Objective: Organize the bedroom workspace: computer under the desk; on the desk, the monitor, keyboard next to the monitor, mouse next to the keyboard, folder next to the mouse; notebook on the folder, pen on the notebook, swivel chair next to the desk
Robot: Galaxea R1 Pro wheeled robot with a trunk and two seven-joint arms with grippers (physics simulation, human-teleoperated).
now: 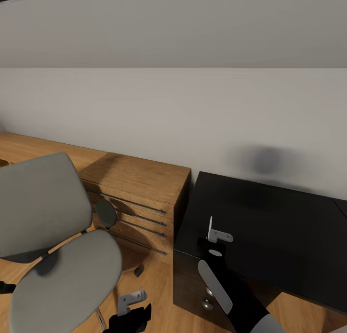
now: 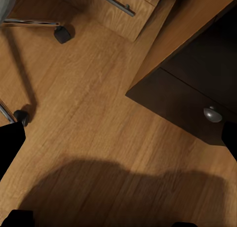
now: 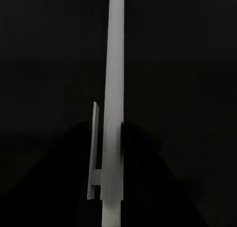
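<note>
No readable text or labels anywhere. Right pincer [image 1: 215, 235] sat over the glossy black desk [image 1: 279, 222] near its left edge — light-grey pen held between its black fingers. Left pincer [image 1: 131, 300] hung low over the plank floor [image 2: 94, 113], cut off by the frame; state unclear. Swivel chair [image 1: 53, 236] — grey pads, partly cropped — stood left of a wooden drawer cabinet [image 1: 140, 198]. 2 silver knobs [image 2: 213, 114] showed on the desk's drawer unit.
</note>
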